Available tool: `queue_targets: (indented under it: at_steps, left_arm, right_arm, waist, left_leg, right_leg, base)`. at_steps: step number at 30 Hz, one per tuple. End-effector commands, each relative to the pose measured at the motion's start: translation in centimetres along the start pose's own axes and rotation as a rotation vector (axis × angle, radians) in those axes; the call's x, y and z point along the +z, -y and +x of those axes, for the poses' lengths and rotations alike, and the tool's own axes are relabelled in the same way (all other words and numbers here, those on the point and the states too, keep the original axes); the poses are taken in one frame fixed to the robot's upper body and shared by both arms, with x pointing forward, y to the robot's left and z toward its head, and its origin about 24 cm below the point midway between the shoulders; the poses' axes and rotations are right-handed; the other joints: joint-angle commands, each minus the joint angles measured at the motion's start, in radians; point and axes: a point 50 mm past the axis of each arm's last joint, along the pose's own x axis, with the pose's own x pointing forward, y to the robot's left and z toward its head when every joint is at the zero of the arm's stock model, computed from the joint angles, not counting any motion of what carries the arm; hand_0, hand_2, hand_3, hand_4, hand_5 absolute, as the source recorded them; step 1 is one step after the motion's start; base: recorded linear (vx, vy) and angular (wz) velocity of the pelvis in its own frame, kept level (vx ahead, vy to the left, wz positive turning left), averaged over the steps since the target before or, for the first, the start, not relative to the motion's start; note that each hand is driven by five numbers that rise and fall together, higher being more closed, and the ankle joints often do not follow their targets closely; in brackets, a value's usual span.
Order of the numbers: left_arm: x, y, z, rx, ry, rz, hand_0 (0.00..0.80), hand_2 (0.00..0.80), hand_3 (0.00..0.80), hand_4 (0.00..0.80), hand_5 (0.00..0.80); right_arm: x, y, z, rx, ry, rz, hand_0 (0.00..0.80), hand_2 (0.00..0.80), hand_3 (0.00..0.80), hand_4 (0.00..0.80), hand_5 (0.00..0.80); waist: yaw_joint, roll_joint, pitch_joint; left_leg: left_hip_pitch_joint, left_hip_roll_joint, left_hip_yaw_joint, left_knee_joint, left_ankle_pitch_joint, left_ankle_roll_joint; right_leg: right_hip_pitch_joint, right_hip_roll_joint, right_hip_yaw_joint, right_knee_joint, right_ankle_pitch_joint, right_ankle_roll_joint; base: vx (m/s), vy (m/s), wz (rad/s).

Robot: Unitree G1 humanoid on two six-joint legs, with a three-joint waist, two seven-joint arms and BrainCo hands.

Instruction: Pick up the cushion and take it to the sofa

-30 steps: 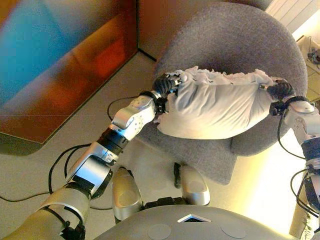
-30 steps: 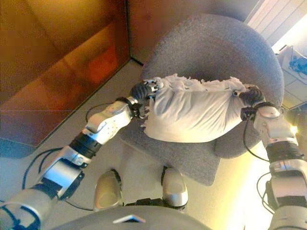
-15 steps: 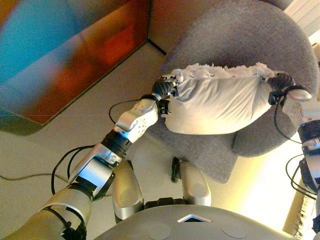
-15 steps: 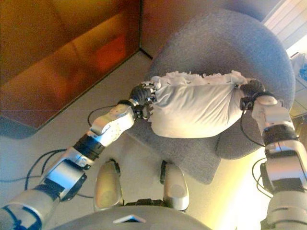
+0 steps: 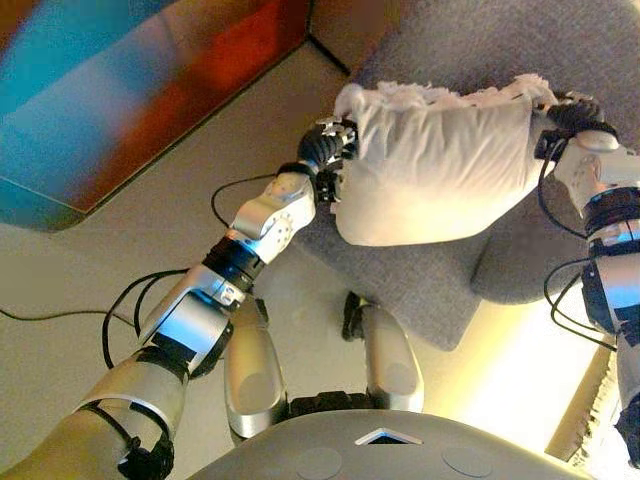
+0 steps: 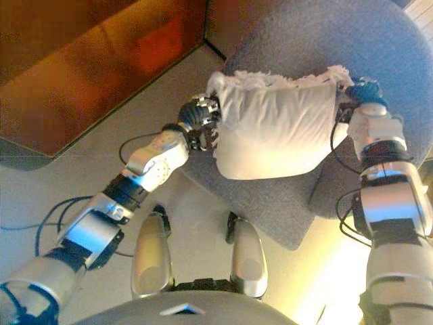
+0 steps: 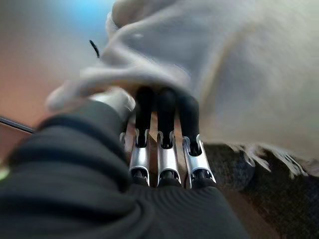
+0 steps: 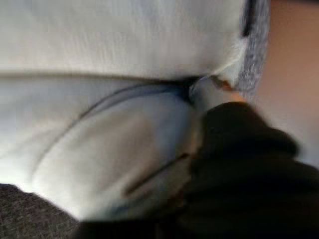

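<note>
The white cushion (image 5: 435,165) is hanging between the two hands, above the grey armchair (image 5: 420,280) seat. The left hand (image 5: 325,150) is gripping its fringed corner, fingers (image 7: 167,107) curling into the cloth in the left wrist view. The right hand (image 5: 572,115) is pressing at the opposite corner; its own wrist view is showing only cloth and dark cover, so I cannot tell its grip.

No words, numbers or signs to read anywhere here: not on any thing, and not on any wall.
</note>
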Motion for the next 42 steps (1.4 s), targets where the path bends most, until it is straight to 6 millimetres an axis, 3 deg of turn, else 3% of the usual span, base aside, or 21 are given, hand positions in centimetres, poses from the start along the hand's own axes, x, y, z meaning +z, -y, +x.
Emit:
queue_targets:
  at_steps: [1, 10, 16, 31, 36, 42]
  left_arm:
    - [3.8, 2.6, 0.3, -0.097, 0.137, -0.054, 0.0, 0.0, 0.0, 0.0, 0.0]
    - [4.7, 1.8, 0.2, -0.1, 0.178, -0.067, 0.0, 0.0, 0.0, 0.0, 0.0]
    - [5.4, 0.1, -0.4, -0.083, 0.213, -0.111, 0.0, 0.0, 0.0, 0.0, 0.0]
    - [1.3, -5.1, -3.2, -0.079, 0.249, -0.151, 0.0, 0.0, 0.0, 0.0, 0.0]
    - [0.1, -6.1, -4.3, -0.086, 0.236, -0.222, 0.0, 0.0, 0.0, 0.0, 0.0]
    - [-2.6, -6.7, -6.3, -0.113, 0.187, -0.283, 0.0, 0.0, 0.0, 0.0, 0.0]
  right_arm:
    - [3.3, 0.3, -0.2, -0.029, 0.082, 0.092, 0.0, 0.0, 0.0, 0.0, 0.0]
    - [2.5, 1.4, 0.1, -0.058, 0.068, 0.148, 0.0, 0.0, 0.0, 0.0, 0.0]
    - [3.7, 3.1, -0.2, -0.134, 0.175, 0.214, 0.0, 0.0, 0.0, 0.0, 0.0]
    - [3.1, 11.3, -1.3, -0.344, 0.272, 0.243, 0.0, 0.0, 0.0, 0.0, 0.0]
    - [2.2, 10.8, -1.5, -0.253, 0.279, 0.17, 0.0, 0.0, 0.0, 0.0, 0.0]
    - [-2.3, 5.6, -3.3, 0.061, 0.286, 0.26, 0.0, 0.0, 0.0, 0.0, 0.0]
  waist:
    - [0.037, 0.025, -0.006]
    - [0.033, 0.033, -0.019]
    - [0.03, 0.046, -0.028]
    - [0.039, 0.052, -0.109]
    - [0.036, 0.053, -0.144]
    - [0.016, 0.058, -0.19]
  left_leg:
    - [-0.028, 0.077, -0.094, -0.041, 0.084, -0.14]
    - [-0.013, 0.086, -0.077, -0.084, 0.105, -0.142]
    - [0.01, 0.087, -0.068, -0.134, 0.128, -0.142]
    - [0.149, 0.074, -0.01, -0.361, 0.219, -0.12]
    - [0.207, 0.063, 0.01, -0.393, 0.212, -0.112]
    - [0.3, 0.036, 0.057, -0.441, 0.193, -0.089]
  right_leg:
    - [0.069, -0.025, 0.029, -0.102, 0.07, 0.037]
    - [0.068, -0.026, 0.024, -0.122, 0.074, 0.035]
    - [0.081, -0.024, 0.019, -0.151, 0.074, 0.03]
    - [0.218, 0.013, 0.0, -0.341, 0.11, 0.019]
    - [0.266, 0.011, 0.008, -0.387, 0.123, 0.026]
    - [0.323, 0.008, 0.027, -0.452, 0.148, 0.036]
  base:
    - [0.0, 0.0, 0.0]
    - [0.0, 0.0, 0.0]
    - [-0.002, 0.01, -0.01]
    - [0.004, 0.002, 0.04]
    - [0.02, 0.077, 0.05]
    - [0.008, 0.124, -0.07]
